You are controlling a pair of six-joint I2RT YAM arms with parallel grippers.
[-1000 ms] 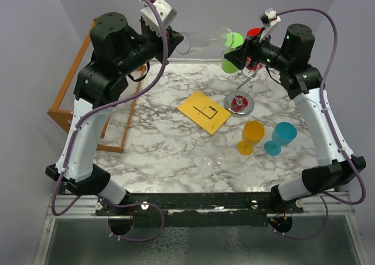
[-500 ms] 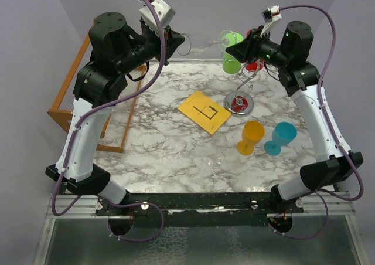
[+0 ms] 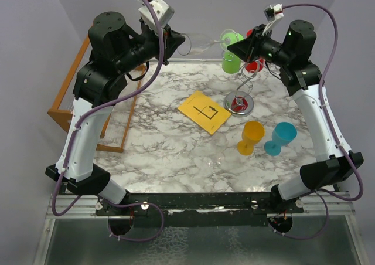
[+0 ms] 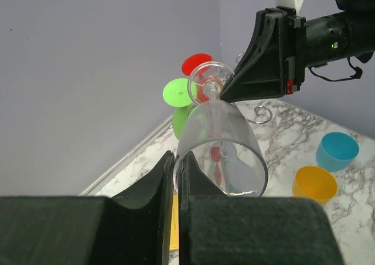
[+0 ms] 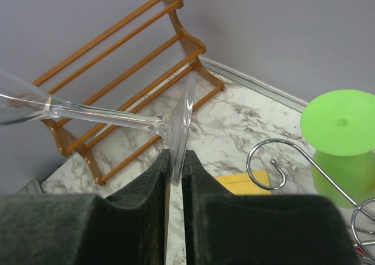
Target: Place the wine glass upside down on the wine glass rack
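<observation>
Since the wine glass (image 4: 220, 142) is brittle and slick, your left end effector (image 4: 177, 160) pinches its rim, right end effector (image 5: 176, 158) its foot.

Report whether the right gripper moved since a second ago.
Yes. The right gripper moved up the top view, away from the wine glass rack, onto the wine glass.

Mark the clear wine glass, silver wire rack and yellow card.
clear wine glass (image 4: 221, 150): left wrist view, bowl.
silver wire rack (image 3: 239, 105): top external view, round base.
yellow card (image 3: 204, 111): top external view, centre.
</observation>
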